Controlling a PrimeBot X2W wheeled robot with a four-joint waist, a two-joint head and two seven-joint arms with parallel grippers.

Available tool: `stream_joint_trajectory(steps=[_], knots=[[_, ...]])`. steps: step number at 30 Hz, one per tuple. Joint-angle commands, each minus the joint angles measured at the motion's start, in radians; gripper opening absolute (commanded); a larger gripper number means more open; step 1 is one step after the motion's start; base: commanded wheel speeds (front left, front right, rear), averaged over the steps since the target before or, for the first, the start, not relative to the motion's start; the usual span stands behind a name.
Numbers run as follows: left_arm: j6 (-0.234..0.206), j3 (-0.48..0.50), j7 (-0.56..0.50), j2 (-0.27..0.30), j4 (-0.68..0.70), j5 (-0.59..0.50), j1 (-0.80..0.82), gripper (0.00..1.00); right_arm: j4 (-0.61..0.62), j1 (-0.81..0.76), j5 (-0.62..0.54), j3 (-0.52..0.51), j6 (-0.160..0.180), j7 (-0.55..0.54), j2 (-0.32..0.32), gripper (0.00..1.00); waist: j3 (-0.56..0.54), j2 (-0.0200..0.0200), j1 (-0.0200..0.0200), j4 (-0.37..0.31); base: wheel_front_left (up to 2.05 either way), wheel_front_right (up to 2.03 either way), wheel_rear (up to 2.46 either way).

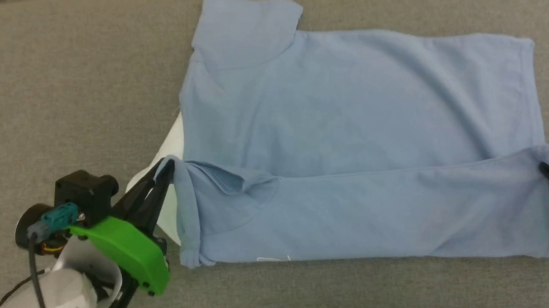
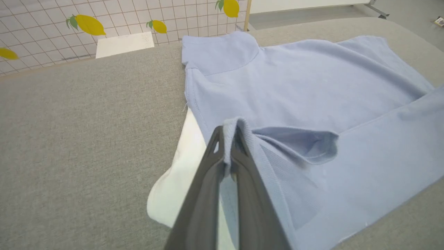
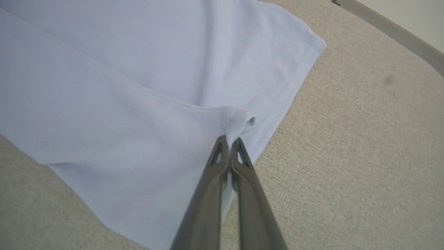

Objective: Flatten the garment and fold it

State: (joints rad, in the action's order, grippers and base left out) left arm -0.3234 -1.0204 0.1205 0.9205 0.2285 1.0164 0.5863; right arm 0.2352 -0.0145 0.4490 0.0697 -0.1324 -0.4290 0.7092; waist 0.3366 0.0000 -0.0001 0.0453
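Green-cased left claw (image 1: 168,171) at 8 o'clock pinching the garment (image 1: 352,115), right claw (image 1: 547,169) at 4 o'clock gripping its folded hem, grey desk (image 1: 44,96) beneath

Grey fabric-covered bench (image 1: 41,71), bearing a light blue garment (image 1: 352,115) spread wide, near edge folded back over itself, white panel (image 1: 175,141) poking out at left.
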Motion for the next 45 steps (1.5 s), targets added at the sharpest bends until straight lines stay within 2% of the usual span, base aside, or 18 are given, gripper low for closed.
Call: stream_joint_trajectory(steps=[1, 7, 15, 16, 17, 18, 20, 21, 22, 23, 26, 30, 33, 36, 40, 42, 45], knots=[[0.011, -0.004, 0.007, -0.022, -0.028, -0.013, 0.022, 0.00, -0.015, 0.028, -0.001, 0.014, 0.002, 0.011, 0.000, 0.00, 0.056, 0.0000, 0.0001, -0.008, 0.00, 0.00, 0.00], [0.054, -0.028, -0.007, -0.096, -0.146, -0.013, 0.052, 0.00, -0.064, 0.079, 0.009, 0.051, 0.002, 0.025, 0.005, 0.00, 0.107, 0.0000, 0.0001, -0.010, 0.00, 0.00, 0.00], [0.072, -0.033, -0.017, -0.137, -0.219, -0.005, 0.074, 0.00, -0.102, 0.107, 0.029, 0.064, 0.002, 0.035, 0.003, 0.01, 0.112, 0.0000, 0.0001, -0.006, 0.00, 0.00, 0.00], [0.075, -0.030, -0.010, -0.151, -0.230, 0.006, 0.070, 0.18, -0.112, 0.108, 0.032, 0.067, 0.002, 0.040, -0.006, 0.34, 0.096, 0.0000, 0.0001, -0.006, 0.00, 0.00, 0.00], [0.076, -0.029, -0.008, -0.155, -0.234, 0.010, 0.067, 0.24, -0.115, 0.108, 0.031, 0.068, 0.002, 0.042, -0.009, 0.98, 0.089, 0.0000, 0.0001, -0.006, 0.00, 0.00, 0.00], [0.077, -0.028, -0.004, -0.158, -0.237, 0.014, 0.064, 0.27, -0.117, 0.107, 0.030, 0.069, 0.002, 0.047, -0.012, 1.00, 0.080, 0.0000, 0.0001, -0.006, 0.00, 0.00, 0.00], [0.076, -0.022, 0.009, -0.166, -0.244, 0.023, 0.056, 0.40, -0.122, 0.104, 0.029, 0.069, 0.002, 0.059, -0.018, 1.00, 0.061, 0.0000, 0.0001, -0.007, 0.00, 0.00, 0.00], [0.076, -0.018, 0.019, -0.170, -0.248, 0.027, 0.050, 0.75, -0.125, 0.101, 0.028, 0.067, 0.002, 0.066, -0.023, 1.00, 0.047, 0.0000, 0.0001, -0.007, 0.00, 0.00, 0.00], [0.075, -0.014, 0.029, -0.172, -0.249, 0.032, 0.044, 0.95, -0.127, 0.097, 0.028, 0.065, 0.002, 0.071, -0.026, 1.00, 0.034, 0.0000, 0.0001, -0.008, 0.00, 0.00, 0.00], [0.070, -0.007, 0.045, -0.175, -0.250, 0.038, 0.035, 1.00, -0.128, 0.091, 0.028, 0.061, 0.002, 0.075, -0.031, 1.00, 0.017, 0.0000, 0.0001, -0.009, 0.00, 0.00, 0.00], [0.047, 0.023, 0.092, -0.174, -0.237, 0.050, -0.002, 1.00, -0.122, 0.070, 0.025, 0.029, 0.002, 0.096, -0.051, 1.00, -0.030, 0.0000, 0.0001, -0.012, 0.00, 0.00, 0.00], [-0.030, 0.114, 0.137, -0.171, -0.183, 0.025, -0.087, 1.00, -0.091, 0.021, -0.034, -0.079, 0.002, 0.159, -0.111, 1.00, -0.086, 0.0000, 0.0001, -0.012, 0.00, 0.00, 0.00], [-0.103, 0.264, 0.140, -0.214, -0.098, -0.063, -0.196, 1.00, -0.057, -0.033, -0.119, -0.190, 0.002, 0.230, -0.209, 1.00, -0.114, 0.0000, 0.0001, -0.009, 0.00, 0.00, 0.00], [-0.144, 0.406, 0.141, -0.292, -0.019, -0.193, -0.347, 1.00, -0.032, -0.098, -0.188, -0.269, 0.002, 0.296, -0.331, 1.00, -0.128, 0.0000, 0.0001, -0.004, 0.00, 0.00, 0.00], [-0.143, 0.519, 0.141, -0.402, 0.018, -0.332, -0.534, 1.00, -0.036, -0.167, -0.255, -0.304, 0.002, 0.376, -0.472, 1.00, -0.136, 0.0000, 0.0001, 0.000, 0.00, 0.00, 0.00], [-0.121, 0.560, 0.141, -0.457, 0.010, -0.375, -0.607, 1.00, -0.052, -0.192, -0.278, -0.305, 0.002, 0.406, -0.529, 1.00, -0.138, 0.0000, 0.0001, 0.000, 0.00, 0.00, 0.00], [-0.074, 0.613, 0.141, -0.530, -0.016, -0.412, -0.670, 1.00, -0.073, -0.207, -0.296, -0.301, 0.002, 0.438, -0.579, 1.00, -0.135, 0.0000, 0.0001, 0.004, 0.00, 0.00, 0.00]])
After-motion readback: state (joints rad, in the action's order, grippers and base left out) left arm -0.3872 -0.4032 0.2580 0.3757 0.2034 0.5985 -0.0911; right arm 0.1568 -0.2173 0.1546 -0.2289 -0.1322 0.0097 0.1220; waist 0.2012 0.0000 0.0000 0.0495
